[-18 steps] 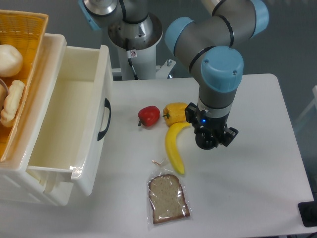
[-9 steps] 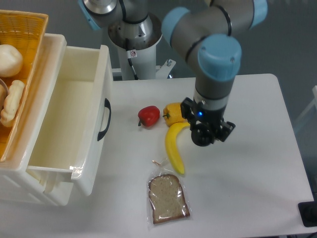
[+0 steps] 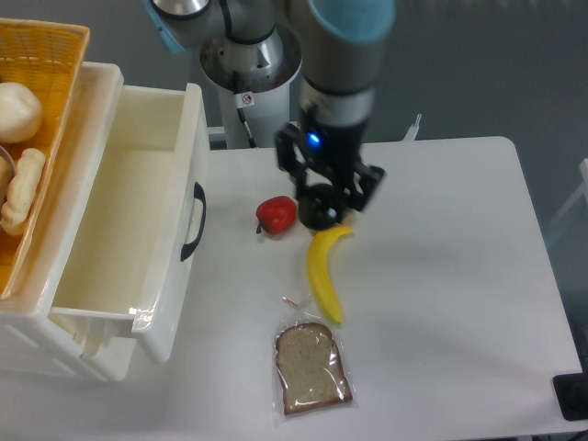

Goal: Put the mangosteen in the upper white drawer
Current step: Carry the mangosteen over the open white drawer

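Carry leg: mangosteen [image 3: 319, 209] looks pinched in my gripper [image 3: 321, 208], in the air over mid-desk, near the far edge.
Fixed camera: dark round fruit between my fingers, just right of the red fruit [image 3: 276, 215], above the banana [image 3: 324, 273]. Next: travel left, release over the open upper white drawer [image 3: 129, 216].
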You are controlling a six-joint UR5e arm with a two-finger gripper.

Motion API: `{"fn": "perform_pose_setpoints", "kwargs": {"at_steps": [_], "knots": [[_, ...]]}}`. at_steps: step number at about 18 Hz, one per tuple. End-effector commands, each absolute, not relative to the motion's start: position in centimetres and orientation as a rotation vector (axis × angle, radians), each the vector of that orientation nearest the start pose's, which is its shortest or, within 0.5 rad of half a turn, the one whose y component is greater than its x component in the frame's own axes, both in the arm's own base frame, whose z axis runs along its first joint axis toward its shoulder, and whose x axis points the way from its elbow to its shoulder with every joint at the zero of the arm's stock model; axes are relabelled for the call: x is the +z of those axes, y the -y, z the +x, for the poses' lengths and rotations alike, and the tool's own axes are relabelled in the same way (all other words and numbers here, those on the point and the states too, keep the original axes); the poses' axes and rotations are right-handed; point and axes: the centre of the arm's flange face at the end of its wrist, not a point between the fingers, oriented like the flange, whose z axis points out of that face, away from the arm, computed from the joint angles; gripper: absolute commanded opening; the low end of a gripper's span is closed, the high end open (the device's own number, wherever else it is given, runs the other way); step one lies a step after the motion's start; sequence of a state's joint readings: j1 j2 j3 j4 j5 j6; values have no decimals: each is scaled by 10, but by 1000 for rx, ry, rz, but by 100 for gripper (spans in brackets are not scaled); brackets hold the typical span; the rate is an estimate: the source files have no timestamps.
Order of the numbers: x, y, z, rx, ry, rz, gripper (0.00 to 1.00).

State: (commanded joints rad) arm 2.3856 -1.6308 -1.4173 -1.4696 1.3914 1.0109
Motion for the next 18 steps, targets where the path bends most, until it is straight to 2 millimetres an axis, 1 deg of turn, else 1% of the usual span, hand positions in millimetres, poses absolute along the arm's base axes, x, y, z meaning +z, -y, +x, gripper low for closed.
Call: {"fn": "perform_pose_setpoints", "kwargs": {"at_steps": [2, 3, 6, 7, 11, 12, 15, 17, 18], "knots": [[554, -486, -247, 50, -383, -2831, 0], [559, -490, -232, 42, -404, -2816, 0], [560, -506, -194, 8, -494, -2786, 0], [556, -509, -185, -5, -520, -2785, 0], [528, -521, -162, -65, -609, -2803, 0], [516, -526, -159, -82, -641, -2809, 0], [497, -533, -156, -114, -741, -2804, 0], [488, -538, -158, -133, -756, -2812, 0], [482, -542, -156, -144, -784, -2811, 0]]}}
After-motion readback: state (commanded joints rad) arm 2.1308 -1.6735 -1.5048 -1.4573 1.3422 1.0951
